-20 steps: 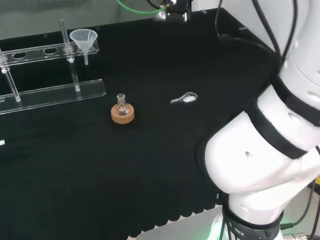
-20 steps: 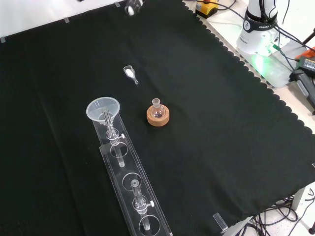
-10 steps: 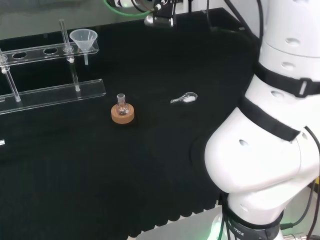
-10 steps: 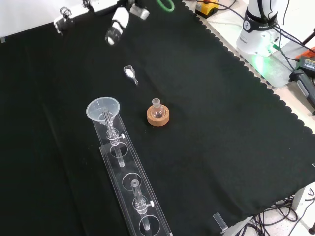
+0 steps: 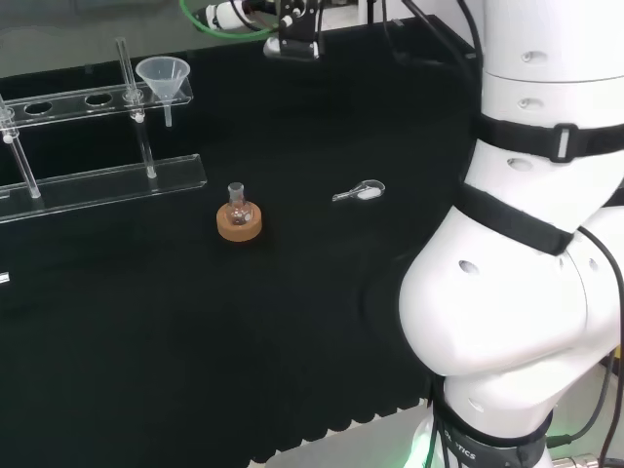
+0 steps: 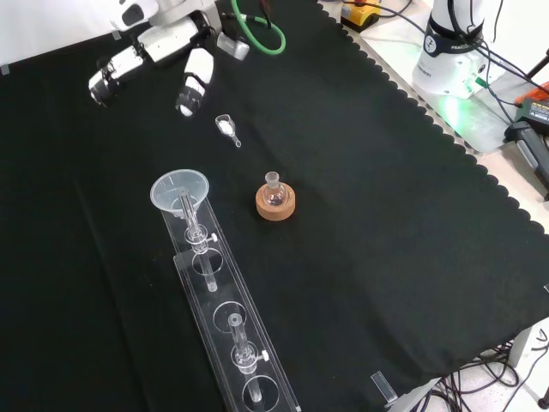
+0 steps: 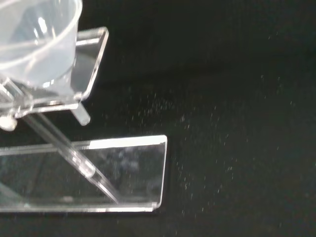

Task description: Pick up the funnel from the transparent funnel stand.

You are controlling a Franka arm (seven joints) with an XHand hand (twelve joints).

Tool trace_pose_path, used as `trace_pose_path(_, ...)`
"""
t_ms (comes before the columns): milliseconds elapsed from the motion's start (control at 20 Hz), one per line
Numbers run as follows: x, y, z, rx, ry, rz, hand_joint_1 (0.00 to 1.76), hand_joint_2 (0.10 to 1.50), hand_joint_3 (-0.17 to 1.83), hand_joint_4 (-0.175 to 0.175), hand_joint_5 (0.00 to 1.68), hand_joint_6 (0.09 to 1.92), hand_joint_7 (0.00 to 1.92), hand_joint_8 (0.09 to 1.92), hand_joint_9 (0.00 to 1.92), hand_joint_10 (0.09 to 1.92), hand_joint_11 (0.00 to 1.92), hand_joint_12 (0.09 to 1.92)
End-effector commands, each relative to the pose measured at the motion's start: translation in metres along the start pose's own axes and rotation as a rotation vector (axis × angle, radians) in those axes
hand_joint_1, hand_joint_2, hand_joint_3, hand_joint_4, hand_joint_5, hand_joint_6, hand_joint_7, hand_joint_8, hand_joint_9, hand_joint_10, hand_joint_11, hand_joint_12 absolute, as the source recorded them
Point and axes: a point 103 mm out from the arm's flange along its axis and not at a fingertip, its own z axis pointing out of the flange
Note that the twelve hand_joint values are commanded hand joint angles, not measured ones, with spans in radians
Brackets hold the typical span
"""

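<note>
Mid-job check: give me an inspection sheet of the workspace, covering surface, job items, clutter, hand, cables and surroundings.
Surface: black cloth, scalloped edge.
Job's things: funnel seated in the end hole of the transparent funnel stand, untouched.
Clutter: small flask on a cork ring; small scoop with white powder, lying apart.
Hand: hand above the cloth, short of the funnel, fingers straight, holding nothing.
Cables: green cable looped by the wrist; black cables off the cloth edge.
Surroundings: arm base.
</note>
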Motion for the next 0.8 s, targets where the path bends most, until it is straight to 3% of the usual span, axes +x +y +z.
trace_pose_path(50, 0.01, -0.004, 0.011, 0.035, -0.06, -0.024, 0.23, 0.87, 0.03, 0.02, 0.0, 0.09, 0.0, 0.09, 0.0, 0.09, 0.03, 0.09)
trace_pose_path(450, 0.074, 0.008, 0.05, 0.116, -0.144, -0.08, 0.23, 0.87, 0.03, 0.019, 0.0, 0.09, 0.0, 0.09, 0.0, 0.09, 0.04, 0.09)
trace_pose_path(700, 0.079, 0.013, 0.057, 0.141, -0.159, -0.114, 0.23, 0.87, 0.03, 0.018, 0.0, 0.09, 0.0, 0.09, 0.0, 0.09, 0.04, 0.09)
trace_pose_path(800, 0.081, 0.014, 0.062, 0.152, -0.16, -0.105, 0.23, 0.87, 0.03, 0.018, 0.0, 0.09, 0.0, 0.09, 0.0, 0.09, 0.04, 0.09)
